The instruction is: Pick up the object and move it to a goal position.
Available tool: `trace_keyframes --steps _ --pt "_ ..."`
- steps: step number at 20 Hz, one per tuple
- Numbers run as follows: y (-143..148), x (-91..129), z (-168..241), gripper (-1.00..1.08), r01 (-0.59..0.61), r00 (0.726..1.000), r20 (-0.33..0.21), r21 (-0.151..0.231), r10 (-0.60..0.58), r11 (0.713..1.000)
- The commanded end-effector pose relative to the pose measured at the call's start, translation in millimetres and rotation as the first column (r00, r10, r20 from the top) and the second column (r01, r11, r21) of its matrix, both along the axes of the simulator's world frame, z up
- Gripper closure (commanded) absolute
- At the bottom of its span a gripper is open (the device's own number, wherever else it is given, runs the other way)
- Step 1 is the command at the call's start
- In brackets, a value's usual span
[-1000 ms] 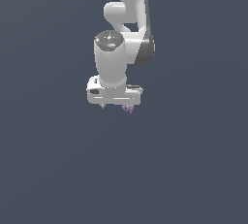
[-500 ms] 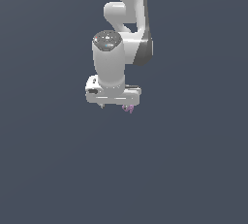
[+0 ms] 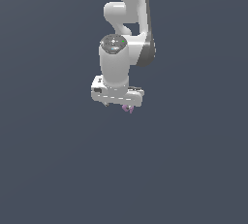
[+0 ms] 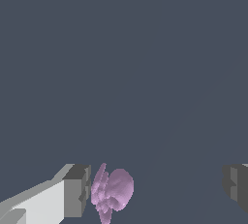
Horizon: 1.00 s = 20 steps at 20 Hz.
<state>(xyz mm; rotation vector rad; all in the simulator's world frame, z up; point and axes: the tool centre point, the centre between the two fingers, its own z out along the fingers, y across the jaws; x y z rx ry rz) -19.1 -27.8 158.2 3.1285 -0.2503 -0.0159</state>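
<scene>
The tiny lumpy purple-pink object point(image 4: 111, 191) looks light and rigid; pinch its rounded middle. The white gripper point(image 4: 157, 186) stands with jaws apart, 1 finger touching it.

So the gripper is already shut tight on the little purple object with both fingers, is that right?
Not quite. In the wrist view the gripper is open: the purple object sits against one finger, and a wide gap separates it from the other finger.

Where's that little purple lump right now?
The purple lump sits between the open pincer's fingers, right beside one finger; the exterior view shows it just beneath the pincer.
</scene>
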Motion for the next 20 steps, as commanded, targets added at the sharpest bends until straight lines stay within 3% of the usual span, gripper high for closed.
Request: trace_keyframes --steps 1,9,20 --pt "5.5 -5.8 -6.2 -0.92 0.04 0.999 0.001 0.0 -0.04 0.999" --pt "26.3 -32.4 -31.0 -0.92 0.21 0.978 0.004 0.001 -0.21 0.978" --pt "48.3 -70.3 -58.9 -0.92 0.417 0.909 0.008 0.002 -0.417 0.909"
